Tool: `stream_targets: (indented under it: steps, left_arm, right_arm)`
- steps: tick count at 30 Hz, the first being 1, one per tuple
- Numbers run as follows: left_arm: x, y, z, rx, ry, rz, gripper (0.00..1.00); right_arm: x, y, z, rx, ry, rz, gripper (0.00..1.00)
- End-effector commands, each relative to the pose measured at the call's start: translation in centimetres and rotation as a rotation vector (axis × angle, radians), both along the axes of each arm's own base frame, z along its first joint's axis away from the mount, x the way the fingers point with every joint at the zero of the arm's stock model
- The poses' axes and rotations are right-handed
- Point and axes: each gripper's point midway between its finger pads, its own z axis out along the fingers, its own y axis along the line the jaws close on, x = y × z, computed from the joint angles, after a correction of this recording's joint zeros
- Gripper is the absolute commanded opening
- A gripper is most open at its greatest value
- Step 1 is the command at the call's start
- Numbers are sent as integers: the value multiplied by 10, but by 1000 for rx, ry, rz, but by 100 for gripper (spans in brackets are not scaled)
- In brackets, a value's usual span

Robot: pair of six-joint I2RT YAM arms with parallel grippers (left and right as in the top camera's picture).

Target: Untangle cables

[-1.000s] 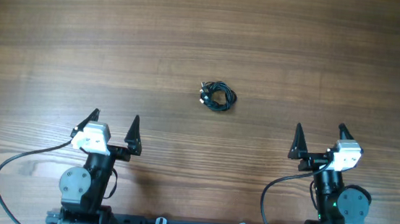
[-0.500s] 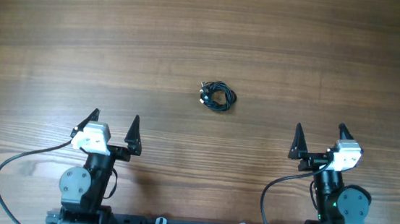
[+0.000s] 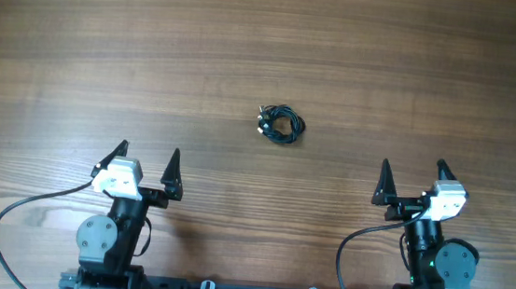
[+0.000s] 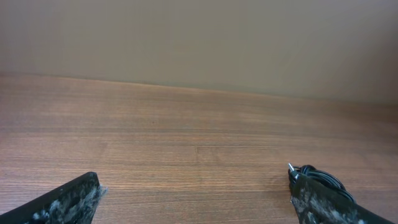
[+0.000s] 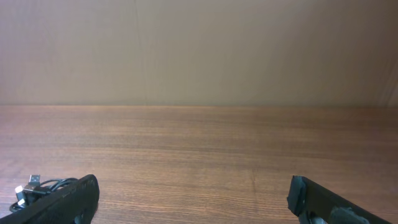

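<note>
Lying coiled, cables (image 3: pixel 281 124) sit clear of spread left fingers (image 3: pixel 174 167) and right fingers (image 3: pixel 383 182).

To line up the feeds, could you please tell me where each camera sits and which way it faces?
Overhead: above the table, looking straight down at the cables; left end effector and right end effector show at the bottom, open.
Left wrist: behind the left end effector, facing forward toward the wall; own fingers in the bottom corners.
Right wrist: likewise, behind the right end effector.
Shared: all three see the cables, on opposite sides in the wrist views.
</note>
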Motion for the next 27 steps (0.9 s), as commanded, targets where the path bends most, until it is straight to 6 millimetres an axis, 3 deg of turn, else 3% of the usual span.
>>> stream_targets:
  steps: [1,20,27]
  left_arm:
    - [0,-1,-2,19,-2,-6,100]
    - [0,-2,-1,18,-7,-8,100]
    - [-4,-3,16,-84,-4,-12,100]
  right_arm:
    - [0,2,1,-9,-4,8,100]
    - [0,2,1,-9,-4,8,100]
    - [0,2,1,-9,-4,8,100]
